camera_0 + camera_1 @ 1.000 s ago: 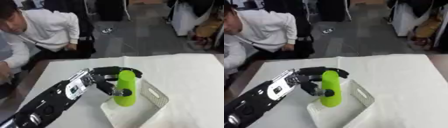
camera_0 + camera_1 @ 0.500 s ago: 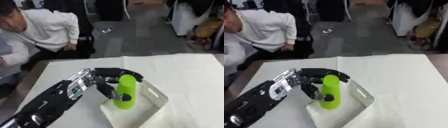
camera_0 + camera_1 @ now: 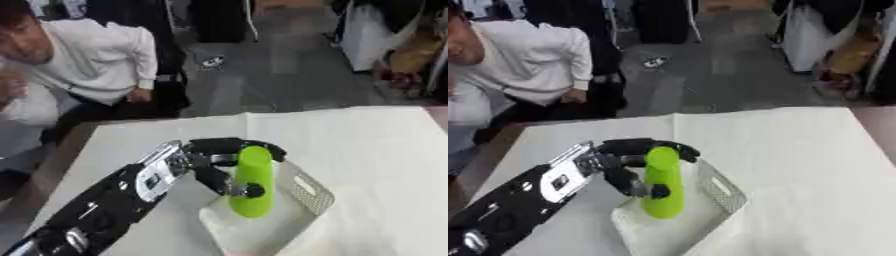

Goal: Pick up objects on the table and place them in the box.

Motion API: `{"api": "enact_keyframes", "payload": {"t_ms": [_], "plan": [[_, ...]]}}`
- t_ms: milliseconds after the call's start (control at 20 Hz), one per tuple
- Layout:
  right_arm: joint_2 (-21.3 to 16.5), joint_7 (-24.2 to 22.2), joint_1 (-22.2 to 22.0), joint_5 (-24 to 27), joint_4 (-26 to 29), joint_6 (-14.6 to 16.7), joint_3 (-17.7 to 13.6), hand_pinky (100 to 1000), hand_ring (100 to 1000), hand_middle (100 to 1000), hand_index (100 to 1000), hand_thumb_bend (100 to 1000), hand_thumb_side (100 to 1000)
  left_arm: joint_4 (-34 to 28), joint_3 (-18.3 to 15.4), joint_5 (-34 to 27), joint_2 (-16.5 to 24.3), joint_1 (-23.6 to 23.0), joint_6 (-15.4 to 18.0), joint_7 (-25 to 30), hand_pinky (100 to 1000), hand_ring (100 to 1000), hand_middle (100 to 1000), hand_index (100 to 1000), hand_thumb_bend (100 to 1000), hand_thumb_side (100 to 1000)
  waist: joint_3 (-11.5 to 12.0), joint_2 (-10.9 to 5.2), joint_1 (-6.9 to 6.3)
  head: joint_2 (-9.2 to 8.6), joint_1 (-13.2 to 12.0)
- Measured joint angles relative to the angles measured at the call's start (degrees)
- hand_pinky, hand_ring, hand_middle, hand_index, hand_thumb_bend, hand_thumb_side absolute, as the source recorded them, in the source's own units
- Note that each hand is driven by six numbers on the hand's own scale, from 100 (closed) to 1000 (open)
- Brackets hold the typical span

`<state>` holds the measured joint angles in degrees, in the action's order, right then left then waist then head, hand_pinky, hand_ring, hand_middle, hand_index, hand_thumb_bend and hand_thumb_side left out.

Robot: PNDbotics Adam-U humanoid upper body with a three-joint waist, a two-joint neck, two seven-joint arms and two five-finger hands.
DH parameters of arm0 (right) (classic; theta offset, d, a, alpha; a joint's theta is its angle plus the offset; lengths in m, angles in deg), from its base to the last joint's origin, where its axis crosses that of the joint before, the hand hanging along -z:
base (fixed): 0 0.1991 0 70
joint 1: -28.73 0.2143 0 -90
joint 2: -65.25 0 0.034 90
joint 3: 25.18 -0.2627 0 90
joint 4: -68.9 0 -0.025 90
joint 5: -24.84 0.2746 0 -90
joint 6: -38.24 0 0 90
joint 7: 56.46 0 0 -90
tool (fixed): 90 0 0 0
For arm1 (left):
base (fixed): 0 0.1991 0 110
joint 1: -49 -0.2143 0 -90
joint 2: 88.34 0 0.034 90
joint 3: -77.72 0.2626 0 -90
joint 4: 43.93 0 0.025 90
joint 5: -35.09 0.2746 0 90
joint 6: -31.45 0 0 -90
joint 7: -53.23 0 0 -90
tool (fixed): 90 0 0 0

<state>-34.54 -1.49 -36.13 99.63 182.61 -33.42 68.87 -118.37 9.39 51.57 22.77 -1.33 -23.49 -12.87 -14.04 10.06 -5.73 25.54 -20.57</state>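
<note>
My left hand (image 3: 213, 161) comes in from the lower left, its fingers and thumb curled round a bright green cylinder (image 3: 251, 181). The cylinder stands nearly upright, its lower end about level with the rim of the white box (image 3: 308, 191) with perforated walls near the bottom middle. The box's near part runs out of the picture at the bottom edge. My right hand shows in neither view.
The table carries a white cloth (image 3: 367, 145), with bare cloth to the right and behind the box. A person in a white top (image 3: 87, 60) leans at the table's far left corner, touching nothing of the task. Furniture and bags stand on the floor beyond.
My left hand has kept the green cylinder at about the same height. The camera has not noticeably shifted.
</note>
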Motion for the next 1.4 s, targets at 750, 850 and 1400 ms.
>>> {"api": "enact_keyframes", "payload": {"t_ms": [750, 850, 1400], "plan": [[0.0, 0.2, 0.41, 0.64, 0.0, -0.2, -0.33, 200, 317, 512, 618, 100, 640, -0.52, -0.79, 4.03, -0.51, -0.18, 8.26, -16.18, 100, 100, 113, 382, 100, 686, -0.23, 0.0, -0.14, 0.45, 0.92], [0.0, 0.19, 0.41, 0.63, 0.0, -0.19, -0.33, 200, 316, 512, 618, 100, 641, -0.56, -0.84, 3.79, -0.51, -0.39, 8.41, -18.07, 100, 100, 100, 381, 100, 670, -0.1, 0.0, -0.14, 0.45, 0.92], [-0.49, 0.05, -1.67, -1.4, 0.0, 1.0, -0.34, 182, 300, 514, 620, 100, 639, -22.26, -6.48, -13.25, 1.25, -14.36, -0.32, -31.58, 100, 150, 440, 573, 100, 681, 3.18, -0.01, 0.9, -14.6, 2.96]]}}
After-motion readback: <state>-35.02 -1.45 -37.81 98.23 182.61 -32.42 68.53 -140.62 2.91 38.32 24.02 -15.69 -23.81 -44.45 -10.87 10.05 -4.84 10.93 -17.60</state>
